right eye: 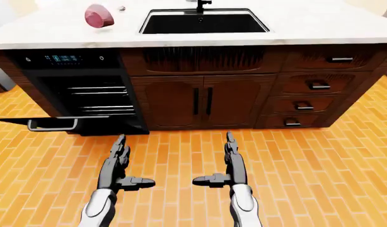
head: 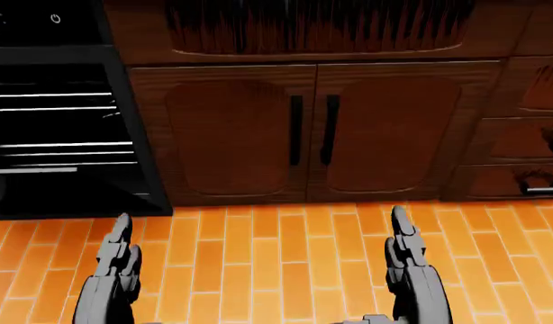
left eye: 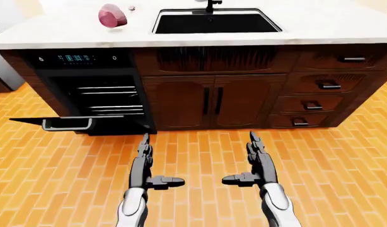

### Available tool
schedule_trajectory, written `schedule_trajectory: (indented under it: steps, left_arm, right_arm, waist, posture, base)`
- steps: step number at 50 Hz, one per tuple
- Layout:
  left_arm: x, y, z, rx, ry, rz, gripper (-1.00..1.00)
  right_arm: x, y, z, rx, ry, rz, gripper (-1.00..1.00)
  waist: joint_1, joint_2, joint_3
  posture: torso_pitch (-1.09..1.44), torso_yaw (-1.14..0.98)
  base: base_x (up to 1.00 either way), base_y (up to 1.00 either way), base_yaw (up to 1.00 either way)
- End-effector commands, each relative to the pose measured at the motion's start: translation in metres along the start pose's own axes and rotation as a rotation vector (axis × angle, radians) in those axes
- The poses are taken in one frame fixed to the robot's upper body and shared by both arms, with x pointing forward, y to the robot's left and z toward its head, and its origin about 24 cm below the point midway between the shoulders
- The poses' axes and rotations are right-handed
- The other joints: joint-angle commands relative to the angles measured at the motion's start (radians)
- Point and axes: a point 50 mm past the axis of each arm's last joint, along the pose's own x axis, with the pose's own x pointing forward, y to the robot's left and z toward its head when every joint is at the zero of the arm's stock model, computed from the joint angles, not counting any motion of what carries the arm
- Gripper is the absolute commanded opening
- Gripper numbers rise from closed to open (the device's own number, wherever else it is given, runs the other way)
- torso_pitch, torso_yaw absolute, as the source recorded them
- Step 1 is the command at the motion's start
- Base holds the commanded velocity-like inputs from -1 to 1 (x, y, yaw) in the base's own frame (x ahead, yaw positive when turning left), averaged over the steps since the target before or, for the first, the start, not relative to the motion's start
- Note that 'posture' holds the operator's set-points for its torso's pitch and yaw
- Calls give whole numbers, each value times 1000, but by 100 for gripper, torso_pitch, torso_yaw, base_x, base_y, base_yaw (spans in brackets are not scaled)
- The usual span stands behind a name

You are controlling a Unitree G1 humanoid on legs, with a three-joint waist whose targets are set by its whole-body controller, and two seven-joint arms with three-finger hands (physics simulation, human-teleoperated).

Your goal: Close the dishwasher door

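Note:
The dishwasher (left eye: 96,90) sits at the left of the dark wood cabinet run, under the white counter. Its door (left eye: 73,122) hangs fully open, lying flat just above the floor, with a grey handle (left eye: 67,125) on its near edge. Wire racks (left eye: 108,97) show inside. My left hand (left eye: 145,158) is open, fingers straight, over the tiles below and right of the door, not touching it. My right hand (left eye: 256,156) is open over the tiles below the cabinet doors. In the head view both hands, left (head: 114,260) and right (head: 407,253), point up at the cabinets.
A black sink (left eye: 215,22) with a tap is set in the counter (left eye: 319,28). A dark red round object (left eye: 111,15) lies on the counter at left. Two cabinet doors (left eye: 212,101) stand below the sink, drawers (left eye: 319,90) to the right. Orange brick floor (left eye: 200,189) fills the bottom.

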Motion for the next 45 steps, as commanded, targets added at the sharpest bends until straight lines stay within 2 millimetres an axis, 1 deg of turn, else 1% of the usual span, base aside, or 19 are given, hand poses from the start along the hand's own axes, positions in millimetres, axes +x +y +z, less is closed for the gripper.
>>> schedule_trajectory:
  steps: [1,2,3,4,5,6,7,8,13,17,18,21,22,23,24,33,40,43,45]
  left_arm:
    - [3,-12,53,25,-217,-50,100]
    - [-1,-14,62,36,-233,-55,100]
    - [-2,-17,69,50,-248,-63,100]
    - [-3,-19,73,60,-255,-71,100]
    - [-5,-23,80,83,-274,-77,100]
    - [-6,-24,79,115,-290,-78,100]
    - [-7,-22,74,113,-284,-80,100]
    - [-6,-19,73,104,-275,-72,100]
    - [-2,-11,78,97,-286,-40,100]
    - [0,-10,77,106,-291,-29,100]
    - [0,-10,76,109,-292,-28,100]
    - [-2,-12,76,116,-295,-30,100]
    - [-2,-11,77,116,-297,-30,100]
    - [-2,-11,77,115,-297,-28,100]
    - [-3,-11,77,115,-297,-28,100]
    - [-5,-12,76,121,-298,-34,100]
    - [-6,-13,76,125,-296,-38,100]
    - [-6,-13,75,126,-297,-39,100]
    - [-7,-13,76,126,-296,-41,100]
  right_arm:
    - [-2,-5,37,36,-190,-53,100]
    - [-4,-3,37,43,-185,-28,100]
    - [-5,-1,38,35,-189,-22,100]
    - [-6,-1,39,33,-191,-22,100]
    - [-9,0,40,6,-193,-20,100]
    - [-11,0,43,11,-206,-15,100]
    - [-14,1,44,-6,-206,-22,100]
    - [-14,1,44,-15,-201,-24,100]
    - [-13,2,36,-64,-177,-42,100]
    - [-15,2,36,-80,-183,-50,100]
    - [-13,3,33,-114,-160,-59,100]
    - [-18,3,33,-118,-168,-48,100]
    - [-18,3,34,-117,-169,-46,100]
    - [-19,3,34,-117,-170,-44,100]
    - [-19,4,34,-117,-169,-42,100]
    - [-22,3,33,-118,-171,-37,100]
    - [-21,4,31,-115,-165,-29,100]
    - [-21,5,31,-116,-164,-28,100]
    - [-21,3,30,-115,-163,-34,100]
  waist:
    - [-2,-8,-1]
    - [-1,-6,-38]
    - [0,2,-66]
    - [1,-9,-45]
    - [3,-10,-22]
    - [3,-13,-44]
    - [5,-13,-68]
    - [7,-13,-73]
    - [6,-6,-81]
    - [8,-5,-83]
    - [9,-6,-84]
    - [9,-6,-86]
    - [13,0,-102]
    - [12,2,-87]
    - [12,2,-80]
    - [21,2,-66]
    - [26,12,-60]
    - [32,9,-58]
    - [33,1,-55]
  posture:
    - [0,0]
    - [0,0]
    - [0,0]
    - [0,0]
    - [0,0]
    - [0,0]
    - [0,0]
    - [0,0]
    - [0,0]
    - [0,0]
    - [0,0]
    - [0,0]
    - [0,0]
    - [0,0]
    - [0,0]
    - [0,0]
    - [0,0]
    - [0,0]
    - [0,0]
  base:
    - [0,0,0]
    - [0,0,0]
    - [0,0,0]
    - [0,0,0]
    - [0,0,0]
    - [0,0,0]
    - [0,0,0]
    - [0,0,0]
    - [0,0,0]
    - [0,0,0]
    - [0,0,0]
    - [0,0,0]
    - [0,0,14]
    - [0,0,19]
    - [0,0,20]
    - [0,0,26]
    - [0,0,37]
    - [0,0,37]
    - [0,0,38]
